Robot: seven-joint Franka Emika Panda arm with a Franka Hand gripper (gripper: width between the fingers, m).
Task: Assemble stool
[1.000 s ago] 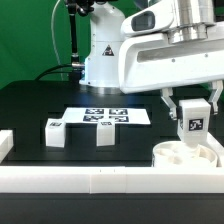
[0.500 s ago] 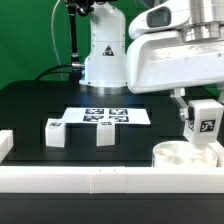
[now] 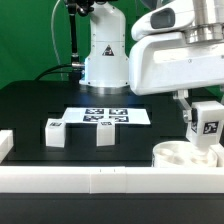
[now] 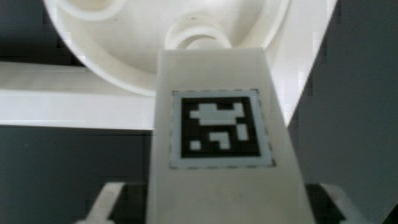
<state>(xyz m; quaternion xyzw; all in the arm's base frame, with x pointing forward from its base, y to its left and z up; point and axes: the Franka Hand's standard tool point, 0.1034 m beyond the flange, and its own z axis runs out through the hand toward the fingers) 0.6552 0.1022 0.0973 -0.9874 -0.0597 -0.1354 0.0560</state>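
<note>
Exterior faces the arm [image 3: 104,52]; close wrist view shares leg [image 3: 207,123].

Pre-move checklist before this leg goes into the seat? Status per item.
1. Grip: gripper shut on the held leg: ok.
2. Held leg positioned over the seat disc: ok.
3. Leg end lined up with a socket: cannot tell; the leg hides it in the wrist view.
4. No other leg seated in the seat disc: ok.
5. Two loose legs standing apart from the seat disc, out of the way: ok.
</note>
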